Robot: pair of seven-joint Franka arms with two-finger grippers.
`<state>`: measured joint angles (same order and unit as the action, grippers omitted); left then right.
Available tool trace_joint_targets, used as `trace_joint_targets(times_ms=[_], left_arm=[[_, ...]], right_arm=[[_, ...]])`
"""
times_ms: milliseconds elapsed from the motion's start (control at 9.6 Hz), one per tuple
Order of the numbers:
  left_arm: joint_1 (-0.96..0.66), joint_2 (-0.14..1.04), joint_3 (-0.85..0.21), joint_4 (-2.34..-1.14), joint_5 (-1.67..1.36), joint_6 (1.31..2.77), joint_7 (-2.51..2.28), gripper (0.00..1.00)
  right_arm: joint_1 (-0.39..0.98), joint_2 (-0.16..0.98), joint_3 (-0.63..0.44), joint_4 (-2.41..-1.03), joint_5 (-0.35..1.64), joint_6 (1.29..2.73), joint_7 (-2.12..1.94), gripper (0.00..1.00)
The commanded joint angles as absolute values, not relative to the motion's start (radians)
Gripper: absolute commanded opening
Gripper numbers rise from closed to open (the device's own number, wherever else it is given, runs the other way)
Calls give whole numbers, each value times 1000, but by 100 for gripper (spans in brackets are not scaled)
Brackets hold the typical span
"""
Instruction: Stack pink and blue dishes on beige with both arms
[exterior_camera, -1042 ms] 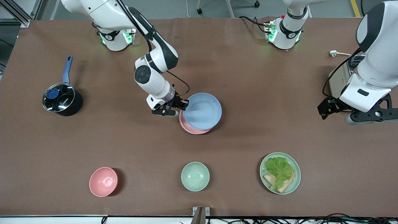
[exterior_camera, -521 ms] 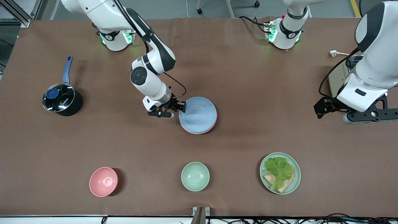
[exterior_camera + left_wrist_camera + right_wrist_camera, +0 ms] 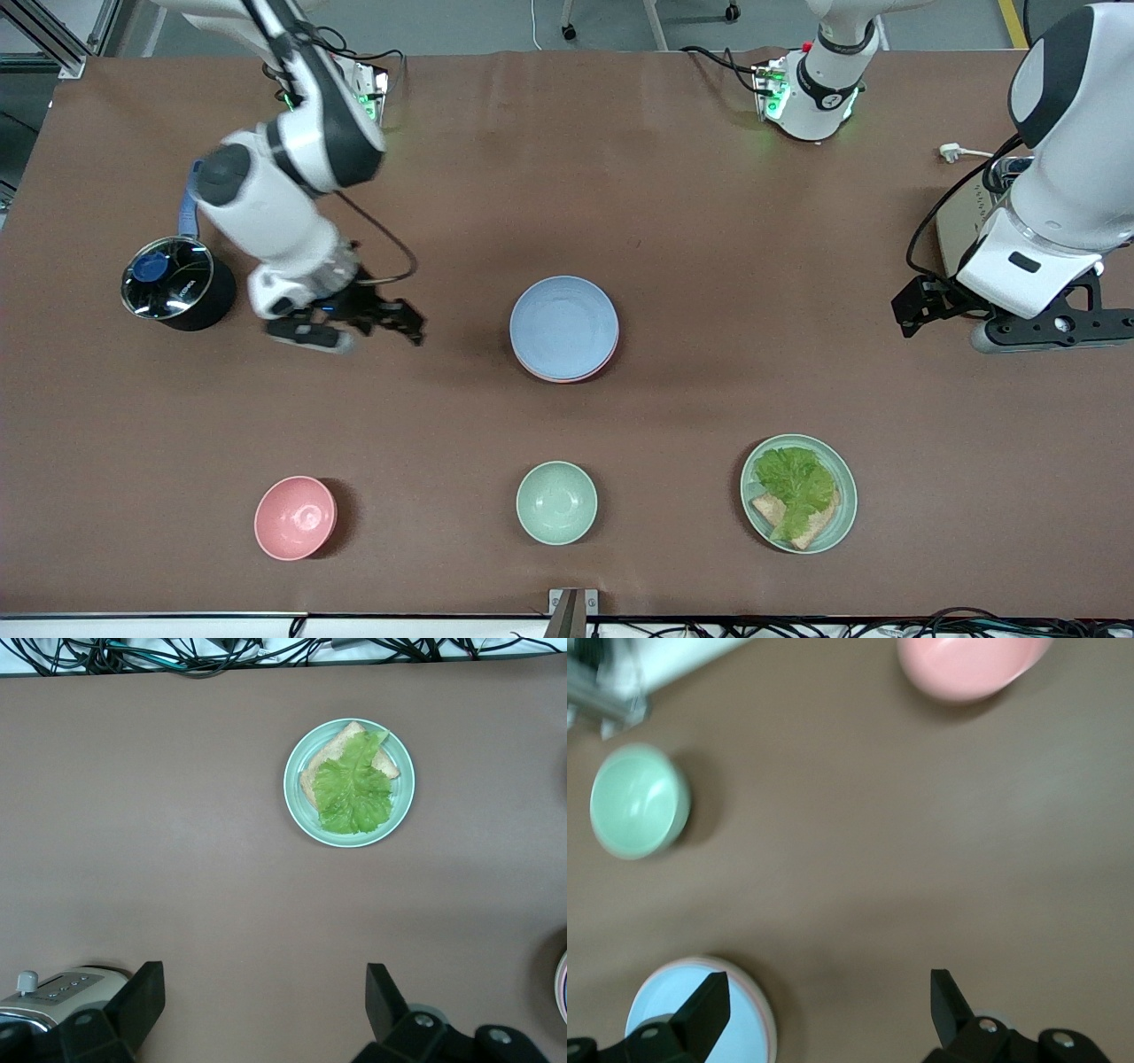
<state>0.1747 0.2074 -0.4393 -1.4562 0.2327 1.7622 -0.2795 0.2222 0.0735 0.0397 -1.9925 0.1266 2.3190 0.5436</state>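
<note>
The light blue plate lies on top of the pink plate, of which only a thin rim shows, in the middle of the table. In the right wrist view the blue plate has a pink line round it and a pale beige rim outside that; the rest of the beige plate is hidden. My right gripper is open and holds nothing, over bare table between the stack and the pot. My left gripper waits open at the left arm's end.
A black pot with a glass lid and blue handle stands at the right arm's end. Nearer the camera are a pink bowl, a green bowl and a green plate with lettuce. A cream appliance sits under the left arm.
My right gripper set the blue plate down on the pink one, let go of it and swung away toward the pot. The left arm has barely moved.
</note>
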Motion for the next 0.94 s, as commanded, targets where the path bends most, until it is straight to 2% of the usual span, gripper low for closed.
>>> trace_joint_targets(times_ms=[0, 208, 417, 521, 625, 833], left_arm=[[181, 187, -442, -1482, 215, 1749, -273, 100], [183, 161, -442, -1468, 213, 1665, -264, 100], [183, 126, -433, -1456, 131, 1602, -250, 100], [189, 112, -431, -1459, 120, 1594, -250, 100], [167, 82, -385, -1472, 76, 1591, -245, 100], [54, -4, -206, -1590, -21, 1592, -148, 100]], right_arm=[[86, -72, 51, -2010, 33, 2159, 535, 100], [13, -176, 8, -1944, -20, 1920, 389, 100], [9, -202, -102, -1794, -15, 1686, 220, 100], [8, -183, -116, -1667, -17, 1576, 184, 100], [2, -132, -117, -1579, -8, 1534, 163, 100], [-64, -2, -92, -1420, 27, 1467, 144, 100]])
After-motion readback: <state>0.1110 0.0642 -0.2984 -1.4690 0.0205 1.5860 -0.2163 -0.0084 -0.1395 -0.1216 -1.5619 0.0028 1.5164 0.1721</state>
